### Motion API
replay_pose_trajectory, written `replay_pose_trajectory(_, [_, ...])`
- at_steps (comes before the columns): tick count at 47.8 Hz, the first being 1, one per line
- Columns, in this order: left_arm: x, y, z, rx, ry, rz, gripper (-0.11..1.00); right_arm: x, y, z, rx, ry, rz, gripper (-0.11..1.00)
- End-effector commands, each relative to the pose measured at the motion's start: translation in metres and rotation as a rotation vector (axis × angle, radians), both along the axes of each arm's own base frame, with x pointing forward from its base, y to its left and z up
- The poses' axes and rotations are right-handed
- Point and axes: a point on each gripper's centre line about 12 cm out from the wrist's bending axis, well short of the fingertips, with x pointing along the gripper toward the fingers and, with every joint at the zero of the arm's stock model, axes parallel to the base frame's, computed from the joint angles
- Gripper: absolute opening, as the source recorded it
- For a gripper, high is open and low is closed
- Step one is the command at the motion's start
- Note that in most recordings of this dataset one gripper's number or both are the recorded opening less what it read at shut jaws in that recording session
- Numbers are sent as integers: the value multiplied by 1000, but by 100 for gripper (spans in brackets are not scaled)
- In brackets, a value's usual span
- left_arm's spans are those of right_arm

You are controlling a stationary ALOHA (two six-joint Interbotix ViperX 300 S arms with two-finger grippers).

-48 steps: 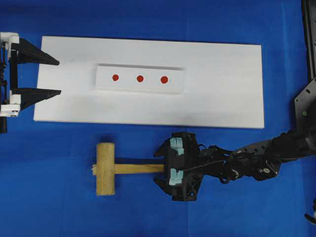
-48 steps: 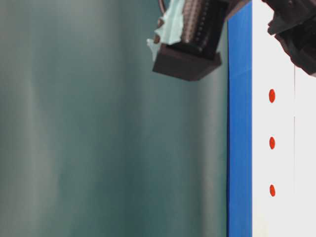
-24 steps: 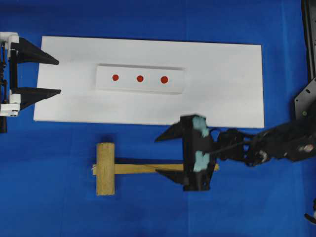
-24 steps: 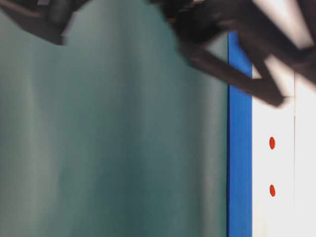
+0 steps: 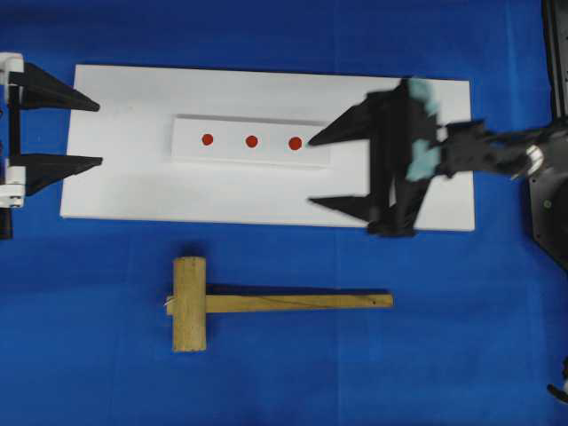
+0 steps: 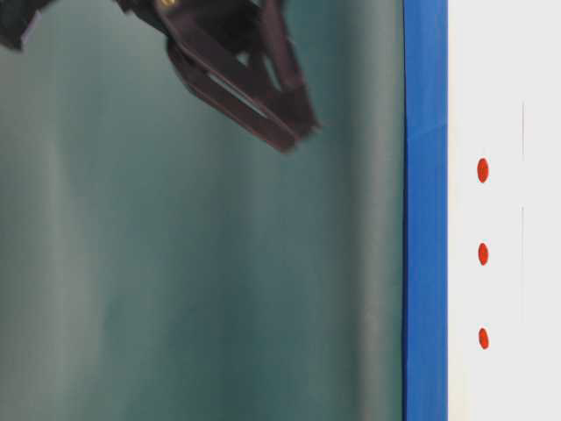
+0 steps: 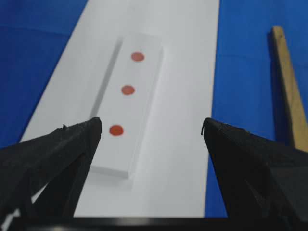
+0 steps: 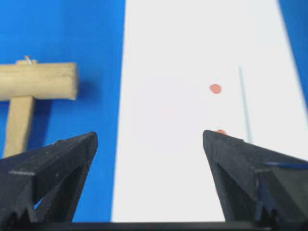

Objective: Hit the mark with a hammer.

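Note:
The light wooden hammer (image 5: 266, 303) lies flat on the blue cloth, head to the left, with nothing holding it. Its head (image 8: 38, 81) shows at the left of the right wrist view, and its handle (image 7: 288, 86) at the right of the left wrist view. Three red marks (image 5: 251, 141) sit in a row on a raised white strip (image 5: 253, 155) on the white board (image 5: 266, 195). My right gripper (image 5: 312, 172) hovers open and empty over the board's right half, one fingertip beside the right-hand mark. My left gripper (image 5: 99, 134) stands open and empty at the board's left edge.
Blue cloth (image 5: 461, 355) surrounds the board on all sides. The hammer lies in the strip of cloth below the board. In the table-level view the right gripper (image 6: 237, 70) appears blurred at the top, apart from the marks (image 6: 483, 254).
My right gripper has lifted off the hammer handle, still open, and swung up and right over the board. The hammer has stayed in place. My left gripper shifted slightly up.

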Motion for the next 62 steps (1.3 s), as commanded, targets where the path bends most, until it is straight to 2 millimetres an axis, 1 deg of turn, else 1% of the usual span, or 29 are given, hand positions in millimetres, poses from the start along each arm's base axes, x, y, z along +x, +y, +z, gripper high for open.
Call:
replay_pose_trajectory(1, [-1,0,7,13,-21,0,84,-16,-14,16,-10,-44,-22,85])
replay_pose_trajectory(3, [-3,0,8,28,-24,-6,84,-24,-19,18,-14,-50,-31,85])
replay_pose_trajectory(7, [-7,0,9,67,-26,-17,84,-41,-21,22,-22,-71,-36,85])
replay_pose_trajectory(15, [-14,-1,13,138,-53,-35,84,-79,-18,26,-35,-133,-36,85])
replay_pose_trajectory(17, [-15,-2,13,144,-59,-36,84,-92,-16,24,-37,-148,-35,85])
replay_pose_trajectory(22, [-20,-2,13,150,-70,-36,84,-114,-14,18,-31,-179,-43,85])
replay_pose_trajectory(26, [-25,-3,11,149,-66,-37,84,-130,-12,10,-25,-196,-44,85])
replay_pose_trajectory(31, [-31,-4,9,148,-60,-37,83,-145,-10,-1,-20,-207,-48,84])
replay_pose_trajectory(38, [-39,-5,4,147,-52,-37,83,-161,-10,-21,-23,-200,-60,84])
replay_pose_trajectory(46, [-47,-6,-7,149,-58,-37,83,-173,-14,-41,-24,-196,-111,84])
replay_pose_trajectory(51, [-50,-7,-10,146,-68,-41,83,-174,-12,-41,-22,-203,-99,83])
replay_pose_trajectory(59, [-50,-9,-14,145,-62,-56,82,-173,-11,-42,-21,-202,-98,77])
replay_pose_trajectory(62, [-50,-10,-16,144,-57,-60,82,-174,-12,-42,-22,-203,-100,76])
